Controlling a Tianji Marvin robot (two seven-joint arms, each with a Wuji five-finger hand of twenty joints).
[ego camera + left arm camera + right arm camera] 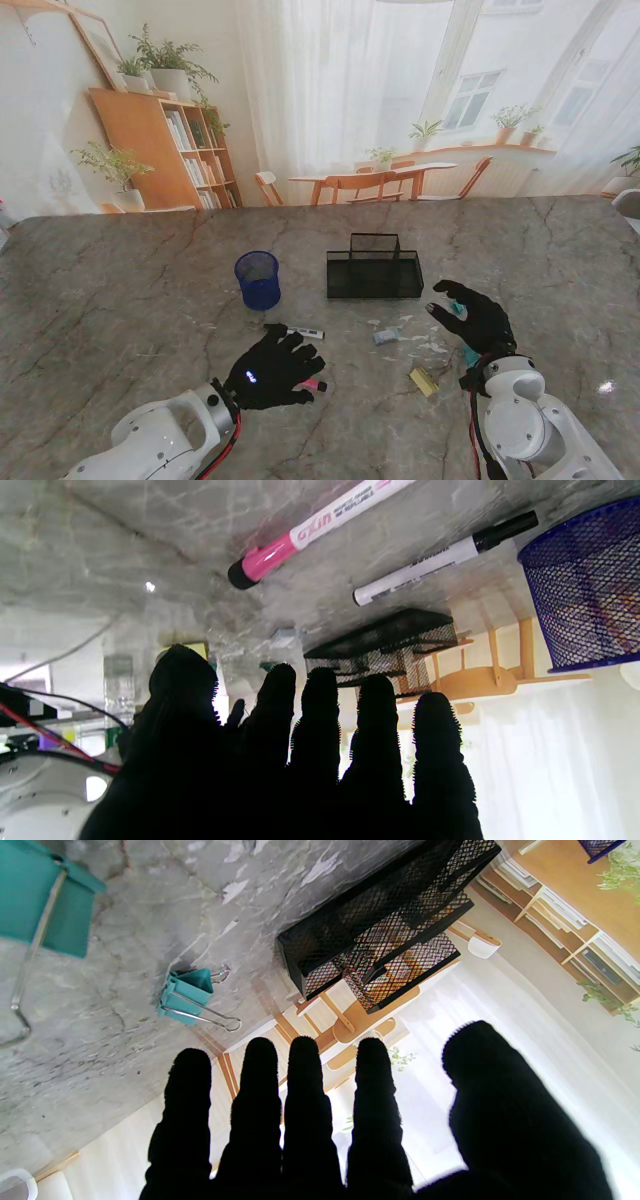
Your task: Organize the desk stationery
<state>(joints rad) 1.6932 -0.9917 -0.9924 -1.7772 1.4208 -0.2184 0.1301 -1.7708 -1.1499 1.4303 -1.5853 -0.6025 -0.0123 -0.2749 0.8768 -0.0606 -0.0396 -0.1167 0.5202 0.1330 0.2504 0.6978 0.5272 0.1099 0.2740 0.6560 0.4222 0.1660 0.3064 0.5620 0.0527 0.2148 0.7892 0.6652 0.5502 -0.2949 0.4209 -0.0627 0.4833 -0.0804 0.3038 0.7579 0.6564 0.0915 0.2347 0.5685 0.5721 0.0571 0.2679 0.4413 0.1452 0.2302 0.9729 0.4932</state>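
Marble table before curtained windows, left hand and right hand both splayed, empty

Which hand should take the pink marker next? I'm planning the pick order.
The left hand. It is open right over the pink marker, which lies at its fingertips, with the blue mesh cup just beyond. The right hand is open over the teal binder clips, farther away.

Pink-capped white marker mostly hidden under left hand; larger teal binder clip cut by frame edge.
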